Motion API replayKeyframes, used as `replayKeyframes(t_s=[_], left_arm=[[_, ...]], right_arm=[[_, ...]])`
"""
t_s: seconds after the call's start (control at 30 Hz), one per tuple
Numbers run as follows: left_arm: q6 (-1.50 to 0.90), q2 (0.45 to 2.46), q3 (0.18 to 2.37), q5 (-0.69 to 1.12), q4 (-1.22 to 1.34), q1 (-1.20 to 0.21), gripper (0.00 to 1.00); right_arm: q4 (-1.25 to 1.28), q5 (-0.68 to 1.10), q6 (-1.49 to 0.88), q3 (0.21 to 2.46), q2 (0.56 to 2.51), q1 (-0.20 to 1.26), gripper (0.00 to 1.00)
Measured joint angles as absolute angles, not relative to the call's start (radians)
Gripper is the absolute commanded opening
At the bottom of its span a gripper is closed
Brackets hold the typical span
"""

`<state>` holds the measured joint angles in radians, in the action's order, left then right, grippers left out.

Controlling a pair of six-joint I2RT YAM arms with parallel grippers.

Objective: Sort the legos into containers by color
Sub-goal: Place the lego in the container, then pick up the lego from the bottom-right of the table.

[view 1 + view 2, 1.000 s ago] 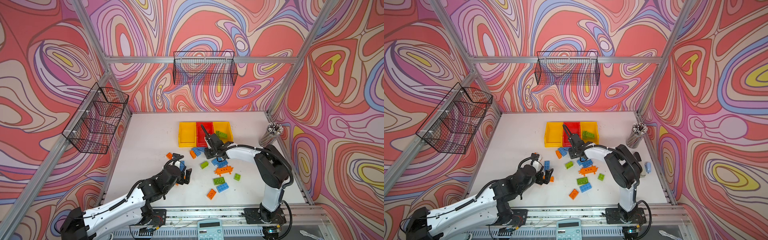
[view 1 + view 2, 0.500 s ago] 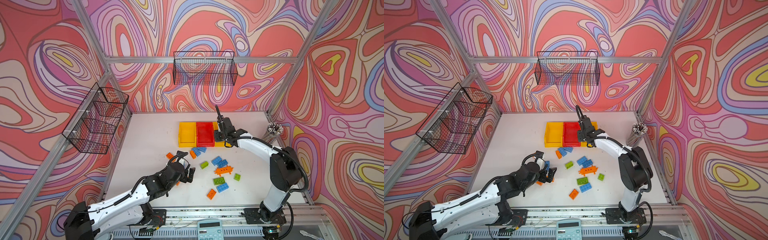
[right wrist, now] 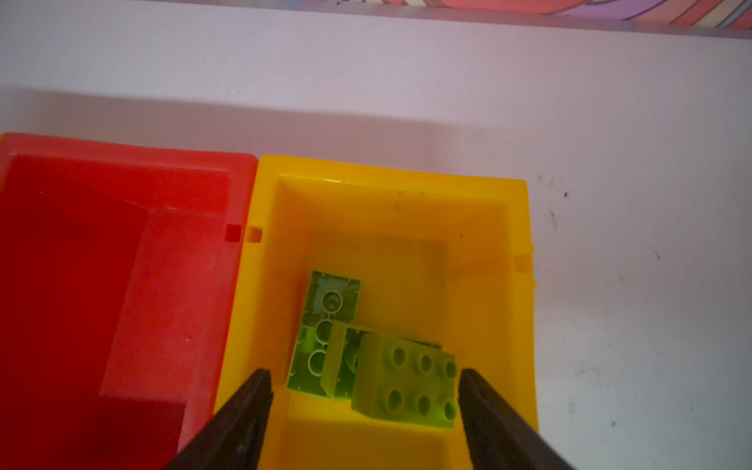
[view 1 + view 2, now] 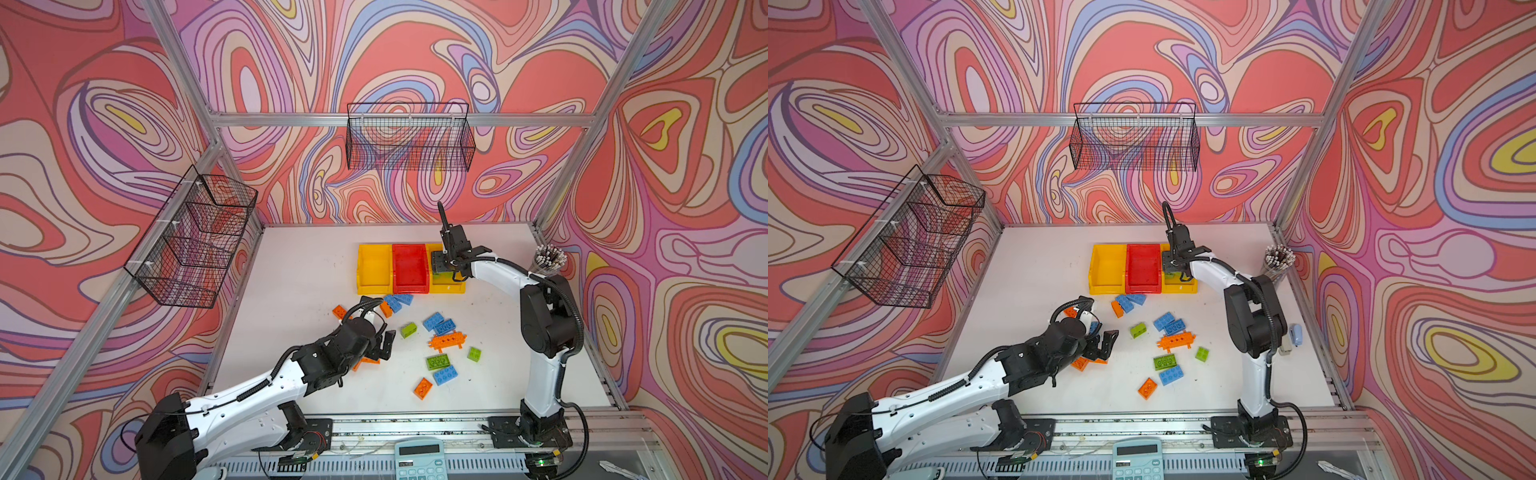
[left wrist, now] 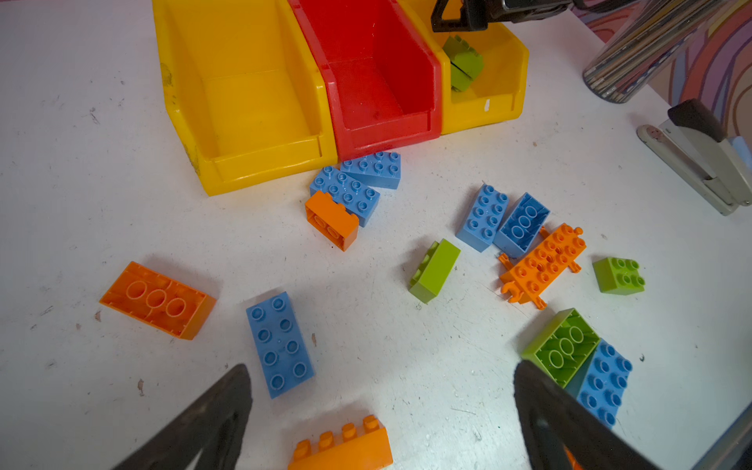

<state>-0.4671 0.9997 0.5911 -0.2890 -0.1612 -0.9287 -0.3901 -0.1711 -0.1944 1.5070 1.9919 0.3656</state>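
We log left fingers [image 5: 203, 423], spread empty, over scattered legos [image 5: 280, 342]. Right fingers [image 3: 236, 423], released, over yellow bin [image 3: 390, 171] holding green bricks [image 3: 407, 382]; stapler [image 5: 700, 162] nearby.

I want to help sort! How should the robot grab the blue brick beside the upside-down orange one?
Probably from straight above: the blue brick lies flat, studs up, touching nothing. Pinch its two long smooth sides, across the narrow width. The open left gripper hangs nearest.

In both top views the left arm [image 4: 266, 386] hid most of an orange brick [image 4: 1079, 364] toward seven o'clock on the table [image 4: 307, 266]; the calculator [image 4: 419, 459], at six o'clock, was cropped.
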Motion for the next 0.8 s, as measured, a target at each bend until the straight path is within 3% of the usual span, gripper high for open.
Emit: replayKeyframes(t_s=[0.3,0.8], left_arm=[[-0.455,1.031,0.598,-0.273,-0.131,-0.929,1.00],[-0.456,1.155,0.566,-0.106,0.076,-0.929,1.00]], right_arm=[[-0.415,-0.181,-0.229,1.401,1.845,0.366,0.70],[-0.556,-0.252,-0.451,0.797,1.253,0.367,0.67]])
